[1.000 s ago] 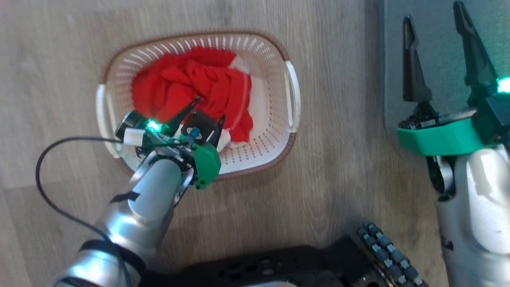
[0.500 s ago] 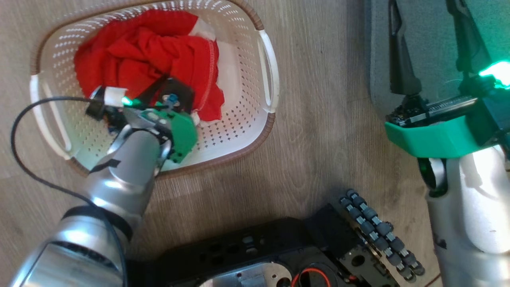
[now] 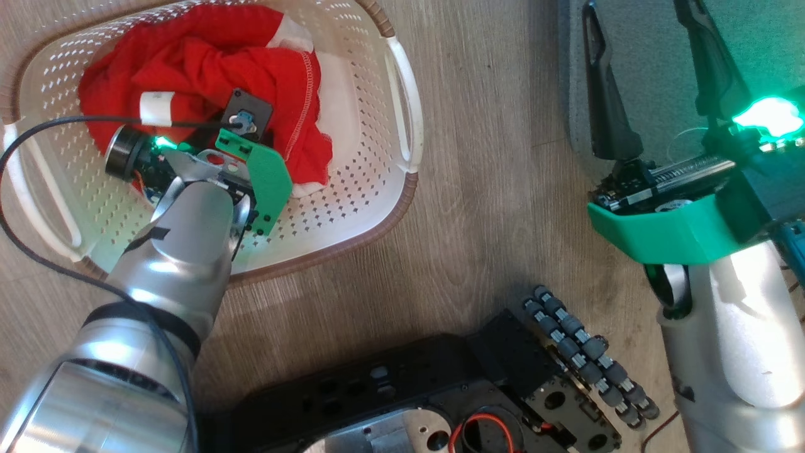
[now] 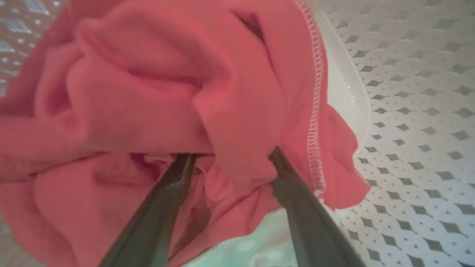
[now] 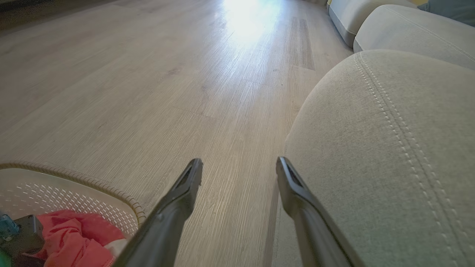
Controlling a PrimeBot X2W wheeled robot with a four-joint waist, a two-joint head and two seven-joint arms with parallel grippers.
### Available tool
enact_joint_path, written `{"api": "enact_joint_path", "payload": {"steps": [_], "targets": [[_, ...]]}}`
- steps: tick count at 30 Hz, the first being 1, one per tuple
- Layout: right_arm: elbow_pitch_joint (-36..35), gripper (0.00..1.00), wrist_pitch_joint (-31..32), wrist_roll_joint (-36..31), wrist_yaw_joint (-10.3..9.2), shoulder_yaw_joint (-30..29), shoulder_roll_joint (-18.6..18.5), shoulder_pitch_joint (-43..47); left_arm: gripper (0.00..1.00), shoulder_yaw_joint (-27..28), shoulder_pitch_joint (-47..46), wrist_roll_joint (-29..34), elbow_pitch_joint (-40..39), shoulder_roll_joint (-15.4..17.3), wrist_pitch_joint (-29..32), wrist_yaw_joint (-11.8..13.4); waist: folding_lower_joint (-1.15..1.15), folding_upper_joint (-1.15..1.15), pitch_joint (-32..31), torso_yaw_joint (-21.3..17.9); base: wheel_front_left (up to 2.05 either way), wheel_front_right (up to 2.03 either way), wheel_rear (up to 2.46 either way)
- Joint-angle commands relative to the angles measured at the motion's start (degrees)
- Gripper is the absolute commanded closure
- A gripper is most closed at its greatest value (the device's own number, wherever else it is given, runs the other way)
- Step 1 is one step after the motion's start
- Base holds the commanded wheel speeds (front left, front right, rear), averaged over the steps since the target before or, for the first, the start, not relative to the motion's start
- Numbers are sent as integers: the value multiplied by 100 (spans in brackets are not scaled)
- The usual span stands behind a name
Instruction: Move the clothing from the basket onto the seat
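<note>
Fingers, head view: your right gripper [image 3: 635, 16] spread wide and empty at the edge of the seat [image 3: 654, 75], right of the basket [image 3: 365, 176]
Basket, head view: holds the clothing [image 3: 207, 56], a red-and-white heap
Fingers, left wrist view: your left gripper [image 4: 231, 154] parted, tips pushed into the clothing, red fold between them
Right wrist view: fingers [image 5: 178, 200] apart, floor [image 5: 185, 92] between the basket and seat

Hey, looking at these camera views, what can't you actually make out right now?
- Left wrist view: tips of the left end effector, buried in red clothing folds.
- Head view: the same tips, behind its own wrist; part of the basket rim, cut off by the picture's edge.
- Both views: whether the clothing is one garment or two, too crumpled.
</note>
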Motion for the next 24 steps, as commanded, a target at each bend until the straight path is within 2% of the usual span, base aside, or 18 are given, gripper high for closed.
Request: {"api": "enact_joint_path", "payload": {"steps": [1,2,3,18,24], "targets": [[-211,0,-36,57,-1,97,66,357,0,100,121,-64,21,71,58,3,0,0,15,-2,0,0,0],[-225,0,-36,69,-1,94,67,367,17,102,111,-83,24,77,114,-15,0,0,24,-2,0,0,0],[-233,0,-36,83,-1,82,67,370,100,103,99,-130,28,77,209,-121,0,0,38,8,0,0,0],[10,0,-36,258,-1,128,68,-72,100,42,228,-309,33,164,117,-380,0,0,-252,26,0,0,0],[339,0,-36,270,-1,71,68,-179,100,89,676,-499,33,126,-309,-398,0,0,-929,200,0,0,0]]}}
